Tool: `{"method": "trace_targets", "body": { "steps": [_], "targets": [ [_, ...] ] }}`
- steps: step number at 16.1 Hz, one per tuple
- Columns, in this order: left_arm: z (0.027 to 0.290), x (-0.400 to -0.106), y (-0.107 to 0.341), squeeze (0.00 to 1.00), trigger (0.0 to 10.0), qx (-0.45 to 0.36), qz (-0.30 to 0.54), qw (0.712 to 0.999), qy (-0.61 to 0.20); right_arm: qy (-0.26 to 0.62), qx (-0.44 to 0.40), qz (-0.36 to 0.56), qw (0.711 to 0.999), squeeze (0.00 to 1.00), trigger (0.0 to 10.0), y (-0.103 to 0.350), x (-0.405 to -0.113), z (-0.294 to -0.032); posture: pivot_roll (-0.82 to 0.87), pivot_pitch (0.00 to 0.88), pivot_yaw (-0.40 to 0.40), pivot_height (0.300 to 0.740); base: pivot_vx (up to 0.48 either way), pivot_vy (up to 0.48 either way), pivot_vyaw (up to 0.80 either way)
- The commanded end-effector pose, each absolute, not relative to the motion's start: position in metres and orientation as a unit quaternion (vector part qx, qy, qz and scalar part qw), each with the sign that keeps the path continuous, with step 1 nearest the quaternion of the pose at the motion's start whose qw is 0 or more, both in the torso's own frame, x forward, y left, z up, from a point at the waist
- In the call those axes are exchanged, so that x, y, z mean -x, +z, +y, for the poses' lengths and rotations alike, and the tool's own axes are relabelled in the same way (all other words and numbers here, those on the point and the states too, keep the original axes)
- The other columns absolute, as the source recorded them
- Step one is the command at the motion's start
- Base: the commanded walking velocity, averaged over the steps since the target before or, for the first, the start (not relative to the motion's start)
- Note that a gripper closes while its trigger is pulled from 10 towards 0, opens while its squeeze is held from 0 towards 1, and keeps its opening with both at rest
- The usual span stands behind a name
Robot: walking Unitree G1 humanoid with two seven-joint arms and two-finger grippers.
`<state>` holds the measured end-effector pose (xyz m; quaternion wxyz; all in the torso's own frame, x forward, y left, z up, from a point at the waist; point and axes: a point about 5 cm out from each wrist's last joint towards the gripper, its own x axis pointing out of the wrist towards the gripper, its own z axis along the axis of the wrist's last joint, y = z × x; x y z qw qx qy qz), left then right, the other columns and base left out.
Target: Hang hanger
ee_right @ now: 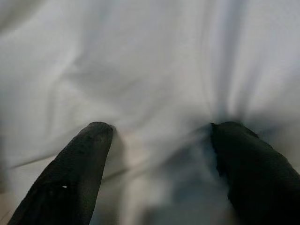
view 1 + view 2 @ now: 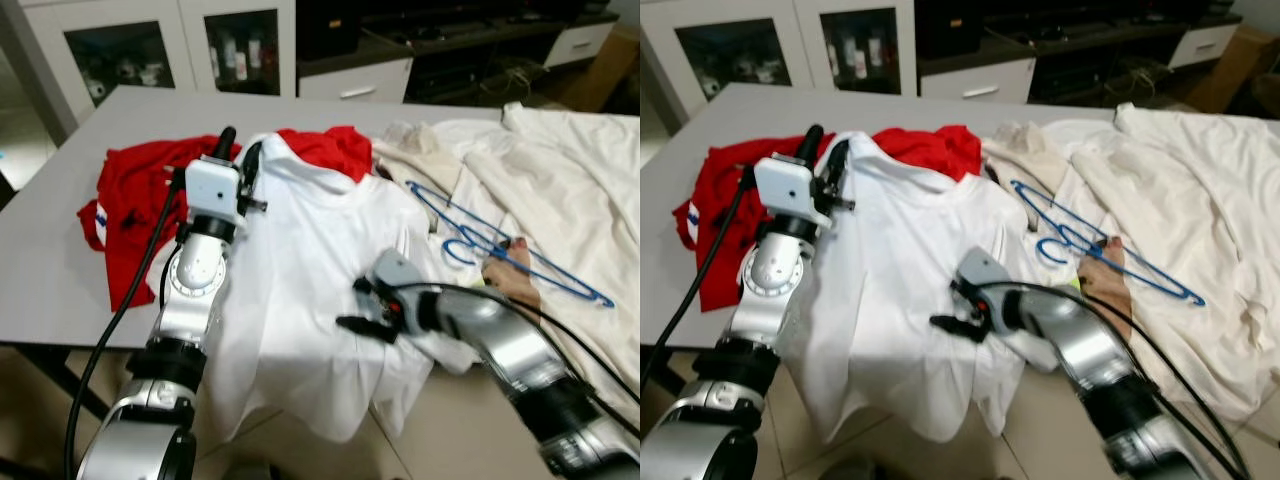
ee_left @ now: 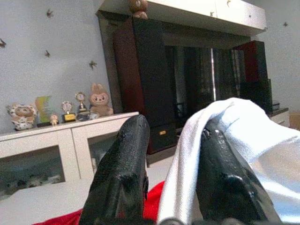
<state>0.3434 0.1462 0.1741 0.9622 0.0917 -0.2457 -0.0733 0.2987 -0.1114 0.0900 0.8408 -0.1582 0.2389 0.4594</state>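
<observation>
The white T-shirt (image 2: 310, 270) serves as the reference landmark: it lies spread over the near edge of the grey table (image 2: 60, 250), its lower part hanging off toward the floor. The left gripper (image 2: 238, 160) stands raised at the shirt's upper left corner, by the collar end; in the left wrist view a fold of the white cloth passes between the two black fingers (image 3: 122, 173) and drapes over one of them, but this hand does not have the fabric pinched. The right gripper (image 2: 352, 322) sits low on the shirt's front, near its right side, with fingers spread apart and pressed toward the cloth, gripping nothing. The blue hanger (image 2: 500, 250) lies flat to the right of the shirt, on the cream sheet (image 2: 570, 180), well clear of the left gripper but close to the right one. A red garment (image 2: 140, 200) lies partly beneath the shirt's left and top edges. Risks noted: the cloth only hangs over one left finger, and any lift may let it slip free. The overhanging part of the shirt could drag the whole garment off the table. The right fingers, if closed here, may gather loose cloth. The hanger's thin wire may snag the sheet when picked up.
</observation>
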Motion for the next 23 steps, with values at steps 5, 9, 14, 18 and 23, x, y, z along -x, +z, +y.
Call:
{"method": "trace_targets", "body": {
  "steps": [5,9,14,18,23],
  "targets": [
    [0.14,-0.34,0.171,0.0,10.0,-0.089,-0.243,0.961,-0.097,0.316,0.239,0.246,0.885,1.0,9.3,0.078,-0.337,-0.114,0.18,0.0,-0.029,0.74,0.0,0.0,0.0],
    [0.143,-0.337,0.17,0.0,10.0,-0.089,-0.243,0.961,-0.095,0.249,0.252,0.194,0.915,1.0,10.0,0.093,-0.361,-0.11,0.19,0.0,-0.033,0.74,0.0,0.0,0.0],
    [0.135,-0.328,0.17,0.0,10.0,-0.1,-0.255,0.952,-0.137,0.217,0.227,0.108,0.943,1.0,10.0,0.129,-0.383,-0.092,0.19,0.0,-0.035,0.74,0.0,0.0,0.0],
    [0.127,-0.324,0.172,0.0,10.0,-0.107,-0.265,0.945,-0.162,0.183,0.228,0.073,0.954,1.0,10.0,0.146,-0.393,-0.09,0.2,0.0,-0.035,0.74,0.0,0.0,0.0],
    [0.127,-0.322,0.172,0.0,10.0,-0.109,-0.264,0.943,-0.169,0.148,0.225,0.023,0.963,1.0,10.0,0.177,-0.406,-0.09,0.21,0.001,-0.036,0.74,0.0,0.0,0.0]
  ]
}}
